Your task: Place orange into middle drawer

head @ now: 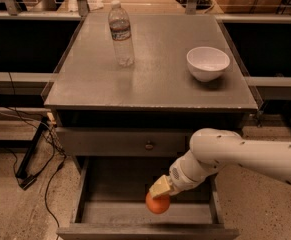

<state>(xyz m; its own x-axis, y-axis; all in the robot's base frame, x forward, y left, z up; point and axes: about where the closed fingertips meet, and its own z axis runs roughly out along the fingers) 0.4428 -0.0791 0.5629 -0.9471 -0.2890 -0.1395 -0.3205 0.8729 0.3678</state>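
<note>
The orange (158, 203) is a small round fruit held in my gripper (159, 190). My white arm reaches in from the right, and the gripper is shut on the orange just above the floor of the open middle drawer (90, 211). The drawer is pulled out at the bottom of the cabinet; its grey floor and low side walls show. The orange hangs over the drawer's middle, near its front edge.
Above the open drawer is a closed grey drawer front with a small round knob (148, 145). On the cabinet top (150, 79) stand a clear water bottle (120, 33) and a white bowl (208, 63). Black cables (40, 154) lie on the floor at left.
</note>
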